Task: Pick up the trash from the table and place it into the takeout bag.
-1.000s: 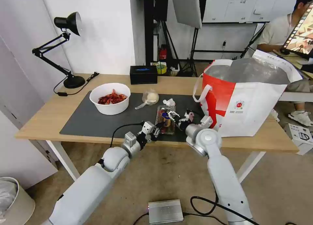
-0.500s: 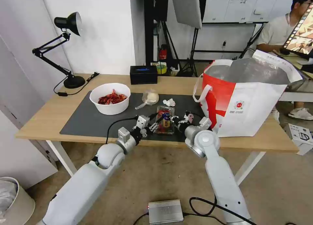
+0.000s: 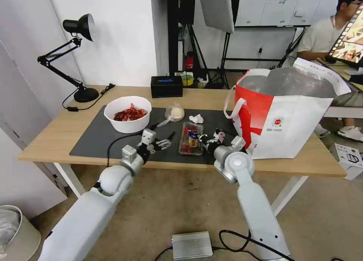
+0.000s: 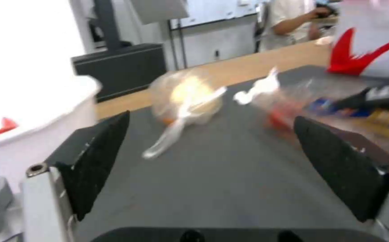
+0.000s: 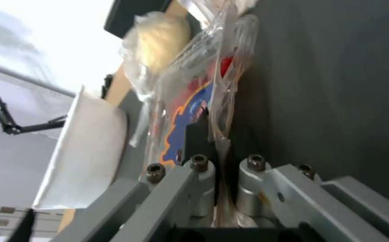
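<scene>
- Left gripper (image 3: 163,142): withdrawn from the clamshell tray (image 3: 190,138) toward the bowl (image 3: 127,114); fingers spread, empty.
- Right gripper (image 3: 207,140): clamped on the tray's edge; tray flat on the mat (image 3: 102,136), beside the takeout bag (image 3: 287,113); right arm likely carries alone.

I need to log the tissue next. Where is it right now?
In the head view the tissue lies on the mat, just behind the clamshell tray, between the knotted bag and the takeout bag.
</scene>
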Motion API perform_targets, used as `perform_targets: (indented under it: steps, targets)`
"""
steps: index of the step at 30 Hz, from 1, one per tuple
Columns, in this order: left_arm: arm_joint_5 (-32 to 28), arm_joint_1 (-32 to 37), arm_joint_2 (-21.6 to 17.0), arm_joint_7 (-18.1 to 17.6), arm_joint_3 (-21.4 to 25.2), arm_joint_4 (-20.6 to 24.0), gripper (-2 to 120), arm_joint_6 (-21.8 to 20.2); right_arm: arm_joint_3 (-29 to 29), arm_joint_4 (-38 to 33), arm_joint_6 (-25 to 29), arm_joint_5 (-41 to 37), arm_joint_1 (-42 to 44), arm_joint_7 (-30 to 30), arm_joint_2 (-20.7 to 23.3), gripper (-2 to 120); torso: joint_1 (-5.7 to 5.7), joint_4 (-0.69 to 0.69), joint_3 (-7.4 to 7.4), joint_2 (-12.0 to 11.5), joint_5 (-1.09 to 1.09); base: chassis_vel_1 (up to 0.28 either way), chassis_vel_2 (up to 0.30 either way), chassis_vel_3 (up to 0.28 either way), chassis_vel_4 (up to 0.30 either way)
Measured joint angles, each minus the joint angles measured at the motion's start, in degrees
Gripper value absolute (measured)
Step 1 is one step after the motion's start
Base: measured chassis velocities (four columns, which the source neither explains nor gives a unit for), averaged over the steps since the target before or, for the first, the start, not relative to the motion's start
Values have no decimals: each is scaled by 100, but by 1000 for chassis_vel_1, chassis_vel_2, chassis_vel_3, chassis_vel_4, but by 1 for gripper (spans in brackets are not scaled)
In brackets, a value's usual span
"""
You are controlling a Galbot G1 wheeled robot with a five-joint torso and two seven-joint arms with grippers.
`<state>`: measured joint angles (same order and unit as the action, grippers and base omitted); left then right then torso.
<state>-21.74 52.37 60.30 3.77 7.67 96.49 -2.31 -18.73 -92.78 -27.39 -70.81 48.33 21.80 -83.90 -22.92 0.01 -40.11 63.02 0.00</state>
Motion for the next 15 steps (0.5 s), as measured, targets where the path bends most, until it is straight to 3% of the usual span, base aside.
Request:
perform_targets:
  steps: [15]
  targets:
    - [80,855,-88,-135,803,499,100,-10,129,-782,145,-98,208,-41,446,1,0,-1,1,0,1,0,0,0,0]
